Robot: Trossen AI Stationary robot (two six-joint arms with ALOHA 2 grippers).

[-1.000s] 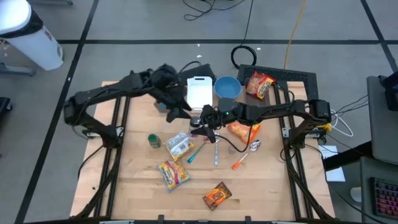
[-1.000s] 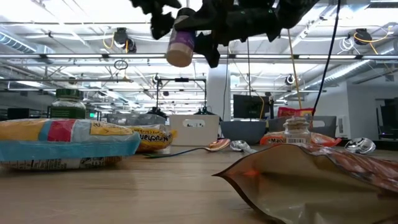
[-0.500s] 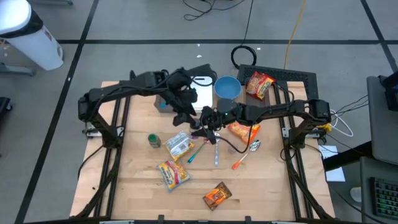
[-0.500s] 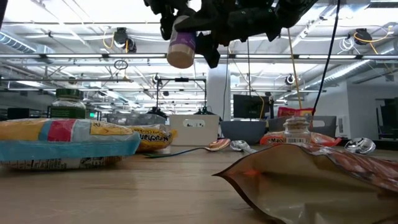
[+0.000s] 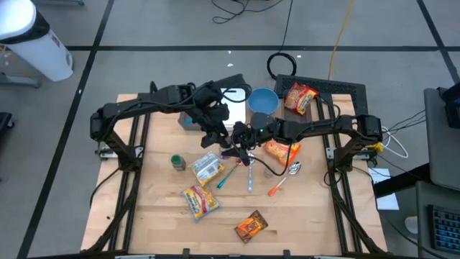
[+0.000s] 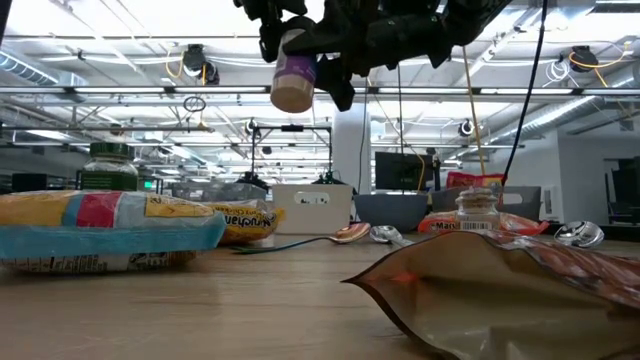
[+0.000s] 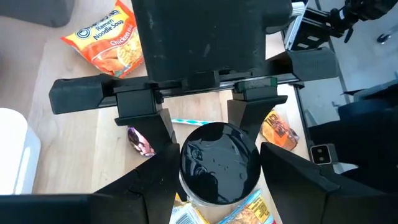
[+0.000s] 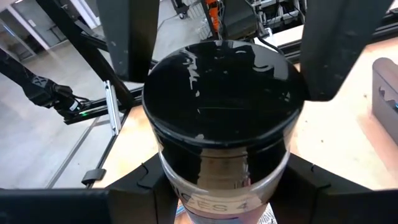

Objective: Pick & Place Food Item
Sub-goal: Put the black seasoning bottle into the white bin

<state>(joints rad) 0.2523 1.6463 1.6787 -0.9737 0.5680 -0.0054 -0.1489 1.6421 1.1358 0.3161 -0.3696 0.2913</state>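
Observation:
A jar with a black lid and purple label (image 6: 293, 80) hangs in the air above the table's middle; it also shows in the high view (image 5: 230, 143). My right gripper (image 5: 238, 140) is shut on it. My left gripper (image 5: 219, 135) is open, its two fingers (image 7: 155, 183) standing on either side of the jar's lid (image 7: 217, 163), opposite the right gripper. In the low view the two grippers hide the jar's top. My right gripper pinches the jar's body just below the lid (image 8: 174, 180) between its two fingers. It comes slanting down from the table's right side. The jar is upright, lid up, lifted clear of the table. My left gripper stands close around the lid; I cannot tell whether it touches.
Below lie a blue-yellow packet (image 5: 207, 167), a yellow noodle packet (image 5: 200, 201), a green-lidded jar (image 5: 177, 162), a brown packet (image 5: 251, 226), an orange packet (image 5: 280, 150) and spoons (image 5: 293, 170). A blue bowl (image 5: 263, 101) and a white board (image 5: 231, 106) stand farther back.
My left gripper has gone toward the table's front edge, up to the jar, and its fingers now flank the lid. My right gripper has kept the jar in the air at almost the same place.

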